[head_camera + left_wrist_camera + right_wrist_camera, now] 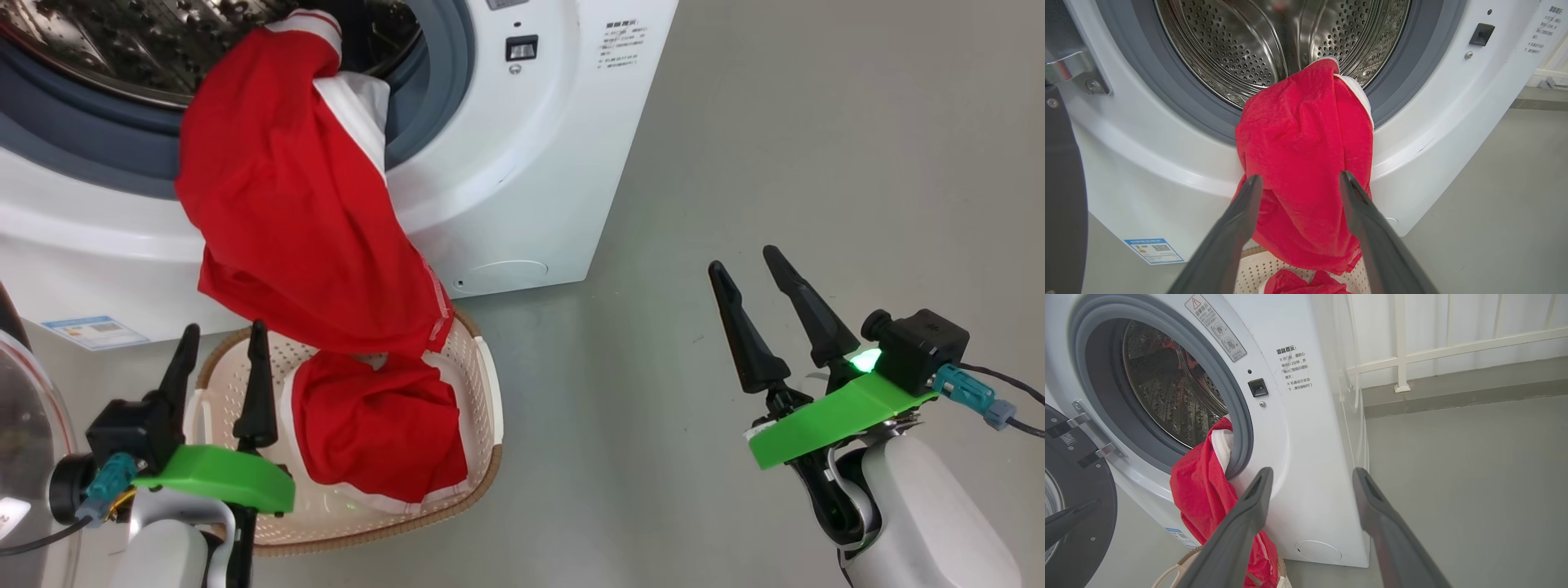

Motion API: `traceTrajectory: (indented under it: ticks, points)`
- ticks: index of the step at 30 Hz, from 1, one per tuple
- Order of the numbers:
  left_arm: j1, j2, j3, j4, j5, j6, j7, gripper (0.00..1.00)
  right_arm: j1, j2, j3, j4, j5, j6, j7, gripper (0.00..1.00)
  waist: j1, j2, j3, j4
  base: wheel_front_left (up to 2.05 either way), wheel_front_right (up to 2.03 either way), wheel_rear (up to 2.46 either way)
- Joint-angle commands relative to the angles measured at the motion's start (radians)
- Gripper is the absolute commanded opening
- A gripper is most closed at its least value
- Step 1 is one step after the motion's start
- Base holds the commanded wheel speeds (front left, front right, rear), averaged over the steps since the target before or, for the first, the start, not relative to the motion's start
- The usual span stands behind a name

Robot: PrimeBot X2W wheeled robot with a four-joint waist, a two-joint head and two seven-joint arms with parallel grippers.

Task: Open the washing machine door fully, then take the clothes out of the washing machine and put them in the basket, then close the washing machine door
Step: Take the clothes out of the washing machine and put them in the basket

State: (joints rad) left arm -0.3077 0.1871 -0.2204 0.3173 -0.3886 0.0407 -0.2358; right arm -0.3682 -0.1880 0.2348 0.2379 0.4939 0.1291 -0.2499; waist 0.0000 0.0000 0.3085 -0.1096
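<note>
The white washing machine (506, 180) stands with its door (24, 408) swung open at the far left. A red garment with a white band, part of the clothes (294, 212), hangs from the drum (1241, 41) over the grey ring and reaches down into the basket (490, 392). More red cloth (375, 425) lies in the basket. My left gripper (226, 327) is open and empty at the basket's left rim, pointing at the hanging garment (1302, 134). My right gripper (741, 257) is open and empty over the floor, well right of the machine.
Bare grey floor (816, 163) stretches right of the machine. In the right wrist view a white railing and a wall (1453, 343) stand behind it. The dark open door (1061, 183) stands close on the left. A blue label (94, 331) sits low on the machine's front.
</note>
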Motion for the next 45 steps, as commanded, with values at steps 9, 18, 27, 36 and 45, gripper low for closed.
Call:
traceTrajectory:
  ticks: [9, 18, 27, 36, 45]
  points:
    - [0.005, 0.029, 0.027, -0.052, 0.002, 0.021, 0.021, 1.0, 0.001, 0.004, 0.017, -0.022, -0.005, 0.002, -0.012, 1.0, 0.0, 0.0, 0.006, -0.003, 0.0, 0.0, 0.0]
    - [-0.08, 0.032, 0.011, 0.022, -0.02, -0.011, 0.061, 1.0, -0.012, 0.008, 0.015, -0.024, -0.008, 0.002, -0.012, 1.0, 0.0, 0.0, 0.021, -0.008, 0.0, 0.0, 0.0]
    - [-0.262, 0.034, -0.011, 0.266, -0.023, -0.063, 0.072, 1.0, -0.027, 0.011, 0.02, -0.028, -0.006, 0.002, -0.012, 1.0, 0.0, 0.0, 0.04, -0.026, 0.0, 0.0, 0.0]
    - [-0.431, 0.036, -0.02, 0.529, -0.025, -0.092, 0.08, 1.0, -0.043, 0.02, 0.019, -0.035, -0.007, 0.002, -0.012, 1.0, 0.0, 0.0, 0.075, -0.046, 0.0, 0.0, 0.0]
    - [-0.562, 0.037, -0.006, 0.747, -0.063, -0.125, 0.084, 1.0, -0.062, 0.029, 0.021, -0.043, -0.009, 0.002, -0.012, 1.0, 0.0, 0.0, 0.12, -0.072, 0.0, 0.0, 0.0]
